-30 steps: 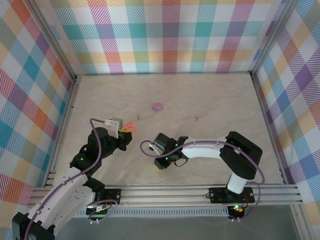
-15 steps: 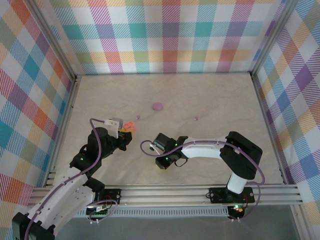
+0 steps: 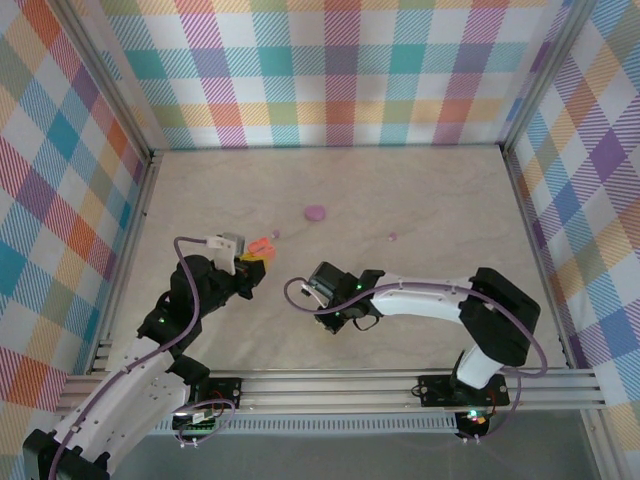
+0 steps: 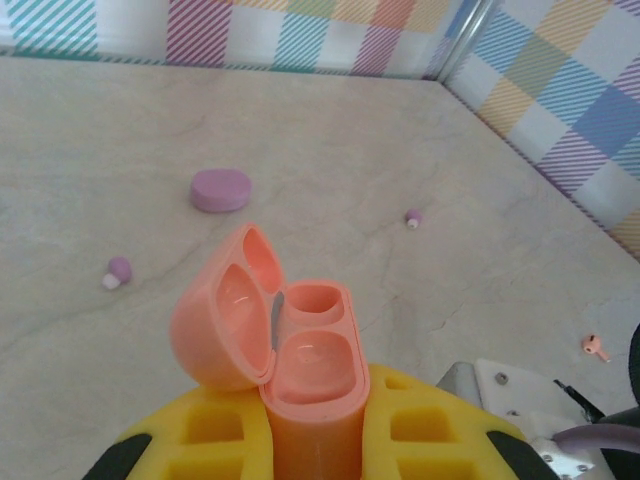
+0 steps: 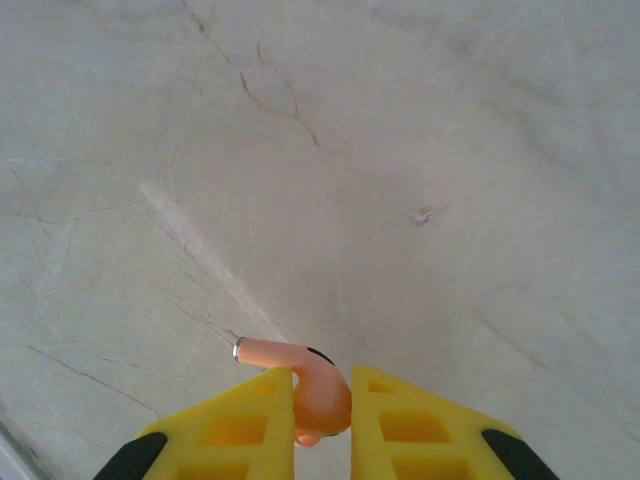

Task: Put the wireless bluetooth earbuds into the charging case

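Orange-pink plastic sits in both of our grips. Our left gripper (image 4: 315, 425) is clamped on the orange-pink case (image 4: 305, 365) and holds it upright between its yellow fingers (image 4: 215, 430). The lid (image 4: 215, 320) is swung open to the left, and the two wells (image 4: 312, 300) face up. Our right gripper (image 5: 322, 400) is pinched narrow around an orange-pink earbud (image 5: 305, 375), whose silver-tipped stem pokes out to the left, low over the marble tabletop (image 5: 400, 150). We cannot tell whether the earbud touches the surface. From above, the right gripper lies near the left one, on its right side and slightly nearer to us, apart from the open case. Farther back on the table the purple case (image 3: 316, 212) lies flat and shut. One purple earbud (image 3: 275, 235) rests between it and the orange-pink case. The other purple earbud (image 3: 392, 237) lies off to the right, well apart from both cases.
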Available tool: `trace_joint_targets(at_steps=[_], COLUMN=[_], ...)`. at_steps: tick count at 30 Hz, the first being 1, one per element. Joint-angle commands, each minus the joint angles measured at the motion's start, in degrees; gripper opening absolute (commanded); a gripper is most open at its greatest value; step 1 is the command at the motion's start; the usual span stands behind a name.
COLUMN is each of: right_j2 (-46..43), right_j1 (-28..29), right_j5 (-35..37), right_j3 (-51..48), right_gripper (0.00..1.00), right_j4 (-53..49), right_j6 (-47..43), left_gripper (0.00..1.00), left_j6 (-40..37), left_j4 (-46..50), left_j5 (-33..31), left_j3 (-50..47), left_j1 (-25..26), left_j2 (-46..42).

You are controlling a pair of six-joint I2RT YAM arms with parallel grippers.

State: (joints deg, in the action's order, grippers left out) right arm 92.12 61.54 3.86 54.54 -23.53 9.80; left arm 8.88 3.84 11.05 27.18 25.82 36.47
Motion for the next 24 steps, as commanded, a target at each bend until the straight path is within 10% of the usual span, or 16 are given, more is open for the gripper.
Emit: trace_joint_targets(at_steps=[1,24], right_j2=[-3.6,-25.2], right_j1=[0.2,-4.8], right_j5=[4.3,9.5], right_j3=[1.4,10.0], right_gripper=[0.16,0.18], right_j4=[-2.1,-5.3], right_j6=[-6.1,-43.5], left_gripper=[0.0,0.0], left_j6=[-2.4,-12.3], left_j4=[-5.6,-24.7], left_j5=[5.0,29.4], left_j3=[-1.5,0.8], left_j1=[-0.6,1.4], left_j2=[0.5,15.9])
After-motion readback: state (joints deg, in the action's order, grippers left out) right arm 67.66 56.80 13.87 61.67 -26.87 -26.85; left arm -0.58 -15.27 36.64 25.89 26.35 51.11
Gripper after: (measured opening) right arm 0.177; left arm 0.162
